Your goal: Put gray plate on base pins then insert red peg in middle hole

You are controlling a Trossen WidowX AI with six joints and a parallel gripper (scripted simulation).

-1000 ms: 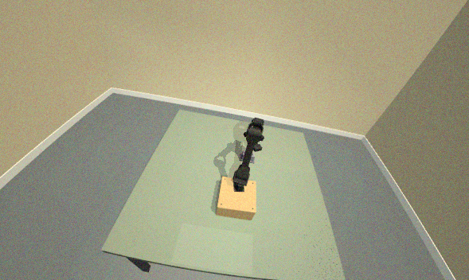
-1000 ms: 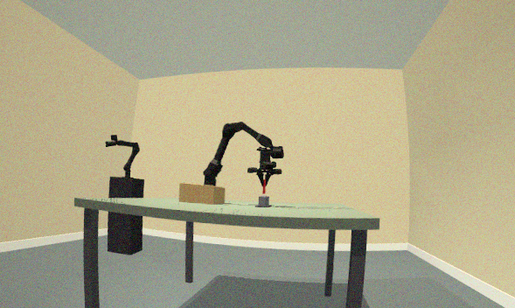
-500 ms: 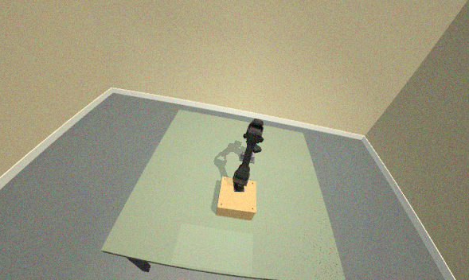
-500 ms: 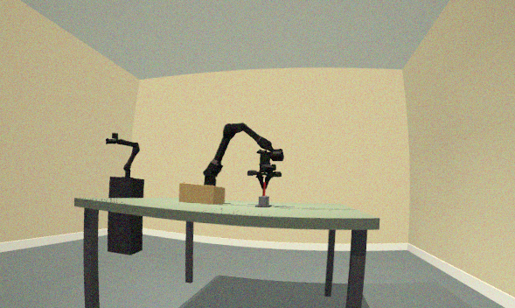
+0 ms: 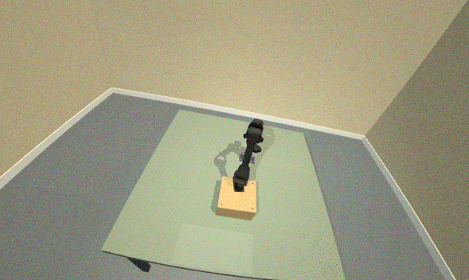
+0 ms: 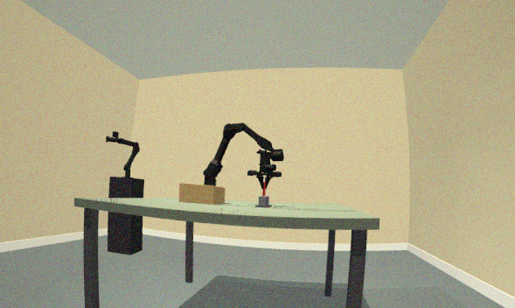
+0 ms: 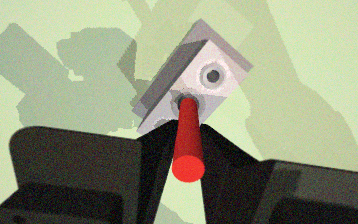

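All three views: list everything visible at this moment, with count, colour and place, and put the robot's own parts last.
Table: one, pale green top on dark legs, middle of the room.
Wooden block: one, tan, on the table under the arm's foot.
Dark pedestal: one, black, beside the table's far end, bearing a small black robot arm.
Gray plate: one, light gray, seated on the base on the table, no pin showing in its outer hole.
Red peg: one, red, upright, its lower tip at the plate's middle hole.
Arm: one, black, reaching from the block over the plate.
Gripper: one, black, shut on the red peg.
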